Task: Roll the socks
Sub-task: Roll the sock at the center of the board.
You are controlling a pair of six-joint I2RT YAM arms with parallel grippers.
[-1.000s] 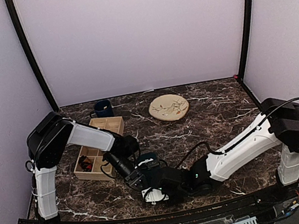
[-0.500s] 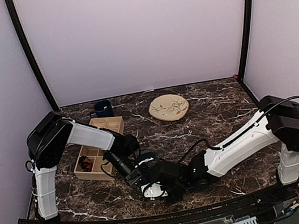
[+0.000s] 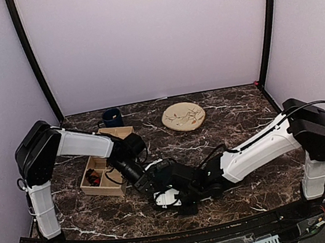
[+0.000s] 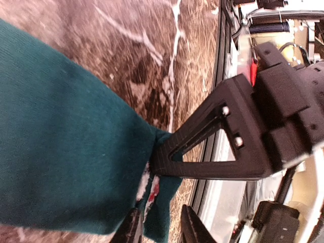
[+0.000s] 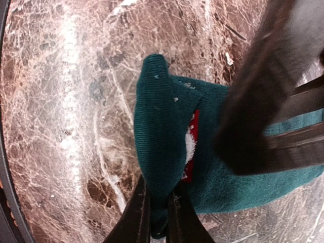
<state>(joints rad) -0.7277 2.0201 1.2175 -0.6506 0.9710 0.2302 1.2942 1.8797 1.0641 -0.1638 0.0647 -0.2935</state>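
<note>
Right wrist: end effector (image 5: 158,202) pinches one sock (image 5: 162,116).

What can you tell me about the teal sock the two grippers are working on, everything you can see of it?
The teal sock is plain dark teal-green, a soft fine knit, lying on the marble table near its front edge. One end is folded over, and a red and white patch shows inside the fold. The right gripper is shut on that folded edge. The left gripper stands open around a corner of the same end, not clamping it.
</note>
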